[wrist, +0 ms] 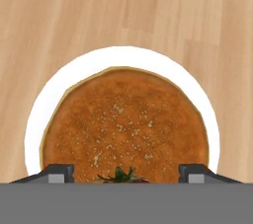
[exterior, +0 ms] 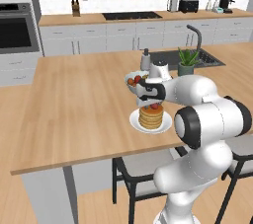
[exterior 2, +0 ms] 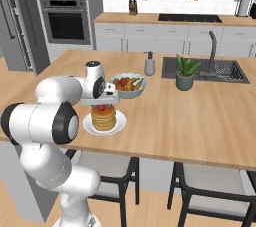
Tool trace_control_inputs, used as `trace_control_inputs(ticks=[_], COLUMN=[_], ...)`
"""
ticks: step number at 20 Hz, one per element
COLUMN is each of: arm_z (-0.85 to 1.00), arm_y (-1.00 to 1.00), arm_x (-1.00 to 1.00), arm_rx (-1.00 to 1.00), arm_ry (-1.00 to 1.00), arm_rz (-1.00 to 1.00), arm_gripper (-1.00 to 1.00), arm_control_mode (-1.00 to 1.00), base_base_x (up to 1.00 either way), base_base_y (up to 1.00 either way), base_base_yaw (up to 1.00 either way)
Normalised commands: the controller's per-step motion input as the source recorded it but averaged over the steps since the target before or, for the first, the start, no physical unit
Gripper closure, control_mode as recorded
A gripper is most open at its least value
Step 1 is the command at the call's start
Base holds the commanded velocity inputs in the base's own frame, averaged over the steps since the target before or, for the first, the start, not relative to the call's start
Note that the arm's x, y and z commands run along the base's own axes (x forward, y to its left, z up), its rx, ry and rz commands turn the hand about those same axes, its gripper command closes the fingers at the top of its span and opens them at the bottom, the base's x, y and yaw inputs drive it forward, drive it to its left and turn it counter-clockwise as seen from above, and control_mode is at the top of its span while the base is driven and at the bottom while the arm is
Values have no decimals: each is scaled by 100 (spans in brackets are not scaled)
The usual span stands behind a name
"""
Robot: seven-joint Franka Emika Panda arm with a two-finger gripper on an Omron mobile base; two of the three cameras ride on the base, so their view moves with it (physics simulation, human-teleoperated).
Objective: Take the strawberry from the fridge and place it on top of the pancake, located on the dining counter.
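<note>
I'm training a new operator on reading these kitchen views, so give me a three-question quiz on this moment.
1. True or false: the tiny red strawberry sits at the top of the golden-brown pancake stack.
2. What lies under the stack? A) grey bowl B) small white plate C) bare wood
3. How do the jaws of the robot's gripper stand in the hand view?

Key: 1. True. 2. B. 3. Apart, with the berry between the fingertips and touching neither.
</note>
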Motion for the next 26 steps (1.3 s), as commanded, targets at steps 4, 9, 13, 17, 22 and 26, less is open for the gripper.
trace_control_inputs(ticks=[4, 9, 13, 17, 22, 26], arm_z=[0, 1, 44, 61, 69, 44], arm_y=[0, 0, 0, 0, 1, 32], arm_x=[0, -1, -8, -30, -85, -100], arm_rx=[0, 0, 0, 0, 0, 0], arm_ry=[0, 0, 0, 0, 0, 0], arm_rz=[0, 0, 0, 0, 0, 0], arm_gripper=[-100, -100, -100, -100, -100, -100], arm_control_mode=[-100, -100, -100, -100, -100, -100], base_base_x=[0, 0, 0, 0, 0, 0], base_base_y=[0, 0, 0, 0, 0, 0], base_base_yaw=[0, 0, 0, 0, 0, 0])
